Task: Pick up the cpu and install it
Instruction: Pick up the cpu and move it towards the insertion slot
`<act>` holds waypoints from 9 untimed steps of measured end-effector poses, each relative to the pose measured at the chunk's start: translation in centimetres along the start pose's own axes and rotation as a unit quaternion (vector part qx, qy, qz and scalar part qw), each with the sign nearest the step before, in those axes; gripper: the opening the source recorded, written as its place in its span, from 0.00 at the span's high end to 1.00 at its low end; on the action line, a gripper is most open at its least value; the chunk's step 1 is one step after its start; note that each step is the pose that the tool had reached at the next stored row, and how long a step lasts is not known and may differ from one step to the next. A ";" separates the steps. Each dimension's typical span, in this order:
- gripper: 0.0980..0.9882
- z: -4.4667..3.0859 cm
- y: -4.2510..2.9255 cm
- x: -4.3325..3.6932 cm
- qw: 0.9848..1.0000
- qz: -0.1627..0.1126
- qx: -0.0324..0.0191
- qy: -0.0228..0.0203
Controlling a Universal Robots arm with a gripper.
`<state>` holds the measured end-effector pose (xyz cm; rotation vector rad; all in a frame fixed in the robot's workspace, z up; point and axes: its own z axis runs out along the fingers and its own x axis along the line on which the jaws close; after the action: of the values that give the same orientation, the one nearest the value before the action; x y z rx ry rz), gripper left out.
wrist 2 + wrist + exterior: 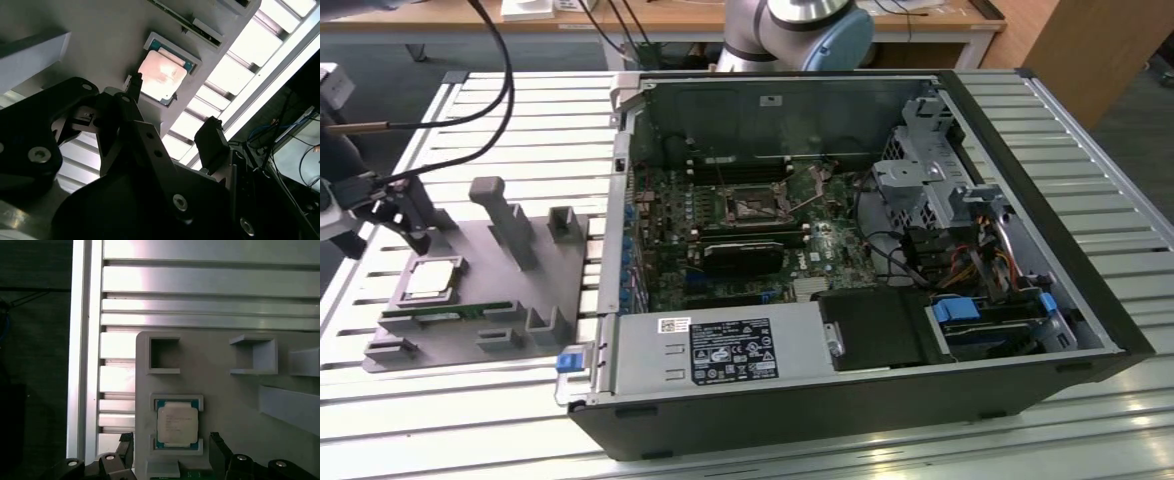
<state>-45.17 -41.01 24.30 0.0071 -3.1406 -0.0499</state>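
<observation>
Gripper (170,437) spread above the cpu (431,278) on its grey tray (460,242)

A slatted metal table (1067,130) carries the tray, with an opened computer case (854,410) just beside it toward the exterior view's right and a wooden desk (667,18) beyond. The cpu lies flat in a recess of the tray, silvery plate up over a green rim. It is near square, with its edges parallel to the tray's. The fingers (215,446) stand apart, flanking it without contact.
</observation>
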 end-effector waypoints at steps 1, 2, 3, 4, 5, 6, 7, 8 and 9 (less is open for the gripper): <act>0.32 0.18 -0.01 -0.04 1.000 0.000 0.000 0.000; 0.32 0.36 -0.01 -0.05 1.000 0.002 0.000 0.000; 0.32 0.53 -0.02 -0.06 1.000 0.004 0.000 0.000; 0.32 0.70 -0.02 -0.07 1.000 0.007 0.000 0.000; 0.32 0.86 -0.03 -0.09 1.000 0.010 0.000 0.000; 0.32 0.98 -0.03 -0.10 1.000 0.012 0.000 0.000; 0.32 1.06 -0.04 -0.10 1.000 0.013 0.000 0.000; 0.32 1.08 -0.04 -0.10 1.000 0.014 0.000 0.000; 0.32 1.08 -0.04 -0.10 1.000 0.014 0.000 0.000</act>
<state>-45.07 -41.01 23.21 -0.0355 -3.1406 -0.0497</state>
